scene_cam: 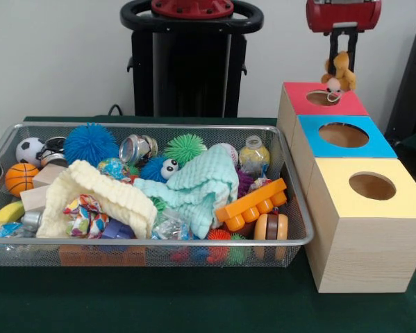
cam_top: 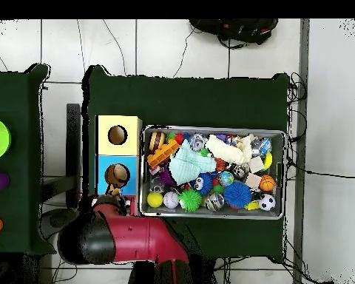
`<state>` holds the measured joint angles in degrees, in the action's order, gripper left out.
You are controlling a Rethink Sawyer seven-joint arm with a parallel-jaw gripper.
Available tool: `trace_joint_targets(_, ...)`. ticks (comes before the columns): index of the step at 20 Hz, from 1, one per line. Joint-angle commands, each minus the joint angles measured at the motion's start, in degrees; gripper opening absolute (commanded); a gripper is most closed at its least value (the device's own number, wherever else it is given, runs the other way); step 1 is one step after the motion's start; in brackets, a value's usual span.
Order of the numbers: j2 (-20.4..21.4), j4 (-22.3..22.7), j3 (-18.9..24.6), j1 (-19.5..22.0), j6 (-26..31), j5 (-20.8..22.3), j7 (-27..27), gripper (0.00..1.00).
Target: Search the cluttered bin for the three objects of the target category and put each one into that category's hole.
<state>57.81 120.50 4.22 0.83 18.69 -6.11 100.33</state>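
My gripper hangs at the top right of the front view, shut on a small tan-brown plush toy with a pale muzzle. The toy dangles just above the round hole in the red top of the far wooden box, its head almost at the rim. The wire mesh bin lies to the left, full of clutter. In the overhead view my arm hides the red box and the gripper; the bin lies to the right of the boxes. No other plush animal is clearly visible.
The blue-topped box and the yellow-topped box stand in a row in front of the red one. The bin holds spiky balls, a mint knitted cloth, a cream cloth, an orange brick and toy balls.
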Motion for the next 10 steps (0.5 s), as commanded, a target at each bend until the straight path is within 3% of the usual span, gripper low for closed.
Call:
trace_joint_targets(1, -2.89, -5.91, -3.56, 0.56, 7.88, -3.08, 14.01, 0.0)
trace_joint_targets(4, -4.19, -6.17, -3.59, 1.03, 6.73, -2.72, 12.75, 0.0)
trace_joint_targets(10, -4.02, -1.99, -2.48, 2.07, 1.62, -2.3, 11.13, 0.0)
